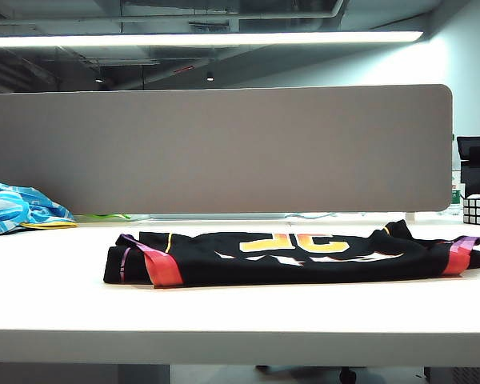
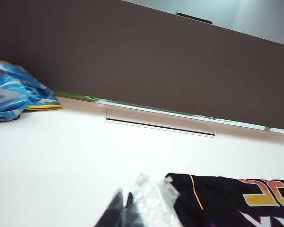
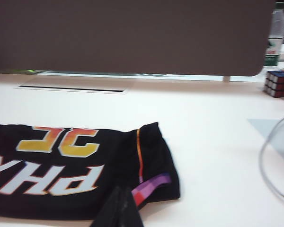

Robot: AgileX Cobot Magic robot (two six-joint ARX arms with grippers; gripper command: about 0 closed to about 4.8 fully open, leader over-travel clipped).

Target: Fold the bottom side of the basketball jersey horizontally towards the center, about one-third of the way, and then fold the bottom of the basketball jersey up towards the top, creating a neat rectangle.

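Observation:
The basketball jersey (image 1: 296,260) lies folded into a long black band across the middle of the white table (image 1: 64,304), with the yellow-orange number and white lettering facing up and pink-red trim at both ends. Neither arm shows in the exterior view. In the left wrist view my left gripper (image 2: 124,192) is shut and holds nothing. It hovers off the jersey's (image 2: 227,203) left end, with crinkled clear film on one finger. In the right wrist view my right gripper (image 3: 121,189) is shut and empty, in front of the jersey's (image 3: 61,165) right end.
A blue-and-white cloth (image 1: 16,210) is bunched at the table's back left. A Rubik's cube (image 1: 479,210) stands at the back right, with a bottle (image 3: 276,33) behind it. A grey partition (image 1: 224,148) closes the far edge. A thin cable (image 3: 270,170) loops on the table's right side.

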